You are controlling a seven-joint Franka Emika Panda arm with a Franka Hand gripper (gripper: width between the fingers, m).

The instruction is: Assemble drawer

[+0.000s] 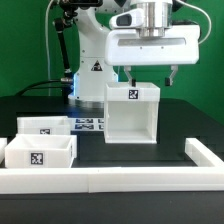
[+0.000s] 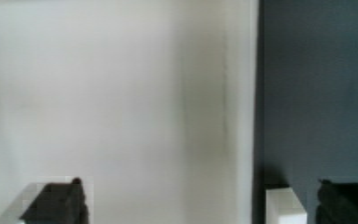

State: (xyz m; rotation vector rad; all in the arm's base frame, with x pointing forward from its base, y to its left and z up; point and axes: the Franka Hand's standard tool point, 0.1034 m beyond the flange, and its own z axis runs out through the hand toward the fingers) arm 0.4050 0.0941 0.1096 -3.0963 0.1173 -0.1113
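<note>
At the lower left of the exterior view sit two small white plastic open-top trays. The nearer tray (image 1: 42, 155) shows a square black-and-white tag on its front, and the farther tray (image 1: 45, 127) is just behind it. Right of them, the marker board (image 1: 88, 124) lies flat on the black table (image 1: 180, 125). At the centre stands the large white cube-like shell (image 1: 133, 118), open toward the camera, with a tag near its top. My gripper (image 1: 150, 78) hangs just above its right part, fingers (image 1: 172, 74) spread wide and clamping nothing. In the wrist view, white shell surface and dark table lie between my dark fingertips (image 2: 55, 200). A low white border rail (image 1: 205, 155) edges the bottom and right.
</note>
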